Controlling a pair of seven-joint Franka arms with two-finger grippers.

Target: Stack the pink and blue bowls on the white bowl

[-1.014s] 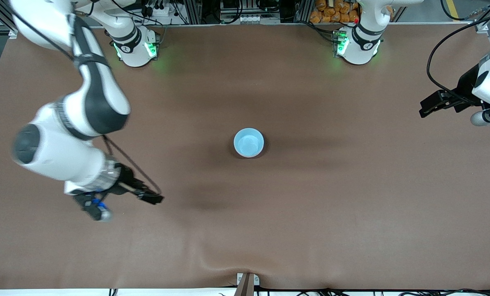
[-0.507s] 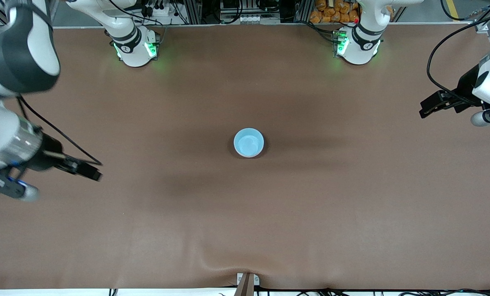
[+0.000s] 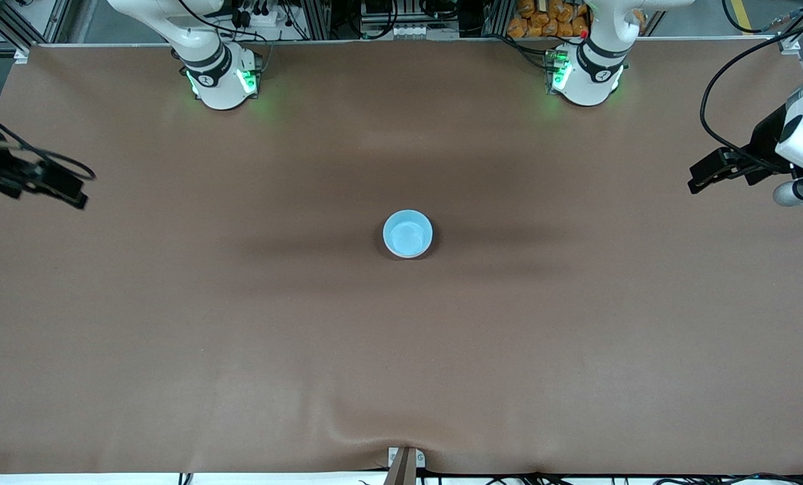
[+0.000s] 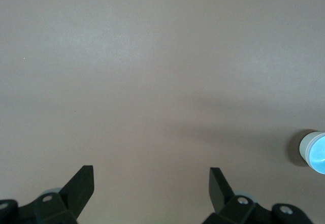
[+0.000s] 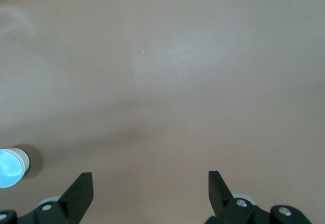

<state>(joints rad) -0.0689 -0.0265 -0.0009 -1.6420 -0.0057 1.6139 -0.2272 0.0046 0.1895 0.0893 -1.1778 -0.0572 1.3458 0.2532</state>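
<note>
No text, label, brand, number or sign can be read anywhere in these views; the marks on the arm bases are too small to make out.

The table (image 3: 576, 350), covered by a brown sheet, is carrying one stack of bowls near its centre. The blue bowl (image 3: 407, 233) is showing on top; only a pale rim is showing beneath it in the wrist views.

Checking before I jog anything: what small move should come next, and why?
Probably none beyond holding the left arm parked and bringing the right one to rest: only the blue bowl shows mid-table, seemingly topping the stack, while the left gripper and right gripper hang open and empty over the table's ends.
</note>
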